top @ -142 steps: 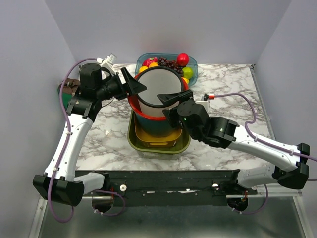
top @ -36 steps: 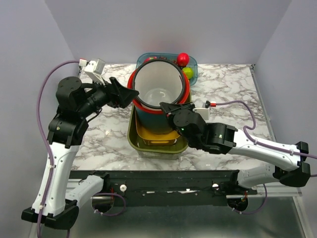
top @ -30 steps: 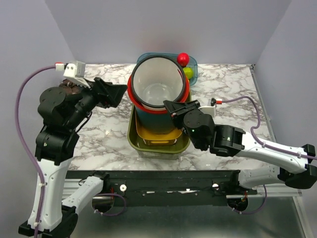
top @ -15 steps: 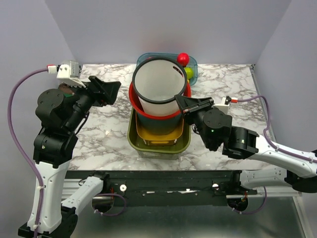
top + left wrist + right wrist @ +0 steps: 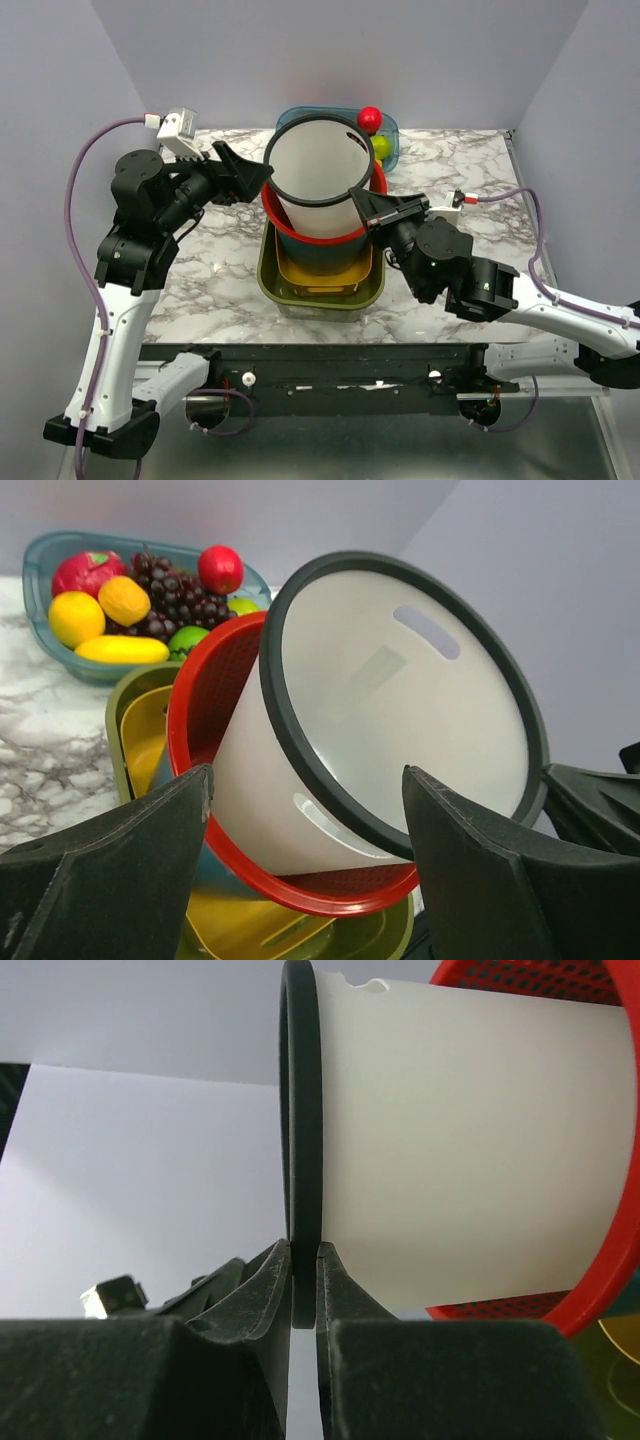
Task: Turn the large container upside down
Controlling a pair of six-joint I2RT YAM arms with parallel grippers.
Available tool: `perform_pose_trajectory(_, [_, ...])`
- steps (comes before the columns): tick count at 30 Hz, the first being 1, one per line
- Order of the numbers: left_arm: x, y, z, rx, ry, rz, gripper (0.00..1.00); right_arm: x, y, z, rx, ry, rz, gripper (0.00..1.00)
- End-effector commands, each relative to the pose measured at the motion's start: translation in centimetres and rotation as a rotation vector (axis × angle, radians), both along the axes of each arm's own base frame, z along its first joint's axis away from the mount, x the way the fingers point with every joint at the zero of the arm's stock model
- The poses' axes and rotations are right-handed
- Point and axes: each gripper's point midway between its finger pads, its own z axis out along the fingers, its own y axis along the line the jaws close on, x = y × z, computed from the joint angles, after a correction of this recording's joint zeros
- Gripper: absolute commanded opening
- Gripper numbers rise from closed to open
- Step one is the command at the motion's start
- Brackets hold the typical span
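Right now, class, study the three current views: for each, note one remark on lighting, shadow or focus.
Top external: soft even light, marble table crisp, shadows faint. Left wrist: white container sharp, left pincer fingers dark and slightly soft. Right wrist: right pincer nearly a silhouette, pinching the container's black rim against a bright wall.

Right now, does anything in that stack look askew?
Yes: the white container sits tilted in the red basket, its mouth tipped toward the left gripper, with the right gripper pinching its dark rim. Nothing looks spilled.
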Motion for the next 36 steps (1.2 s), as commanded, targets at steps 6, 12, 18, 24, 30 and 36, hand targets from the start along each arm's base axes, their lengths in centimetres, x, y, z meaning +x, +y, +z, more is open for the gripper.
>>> perform_pose_trajectory(6, [-2.0, 0.2, 3.0, -0.048, -0.102, -0.015, 0.87, -0.5, -0.6, 7.1, -0.120, -0.305, 0.006, 0.01])
perform_pose_trajectory(12, [-3.0, 0.9, 4.0, -0.053, -0.148, 0.016, 0.88, -0.5, -2.3, 8.1, -0.165, -0.345, -0.045, 0.01])
perform_pose_trajectory(18, [-1.2, -0.6, 1.4, -0.069, -0.038, -0.039, 0.89, -0.2, -2.2, 6.0, -0.138, -0.289, -0.053, 0.01])
perform_pose_trajectory(24, [-0.6, -1.5, -1.5, -0.097, 0.034, -0.073, 0.88, 0.1, -1.6, 5.0, -0.151, -0.266, -0.054, 0.01])
perform_pose_trajectory(30, [-0.5, -0.2, -3.7, -0.009, 0.084, -0.012, 0.87, 0.8, -2.6, 2.3, -0.140, -0.167, -0.112, 0.43])
perform_pose_trajectory(36, [-0.1, -1.8, -2.0, -0.055, 0.064, -0.095, 0.88, 0.7, -1.3, 1.7, -0.096, -0.118, -0.069, 0.74])
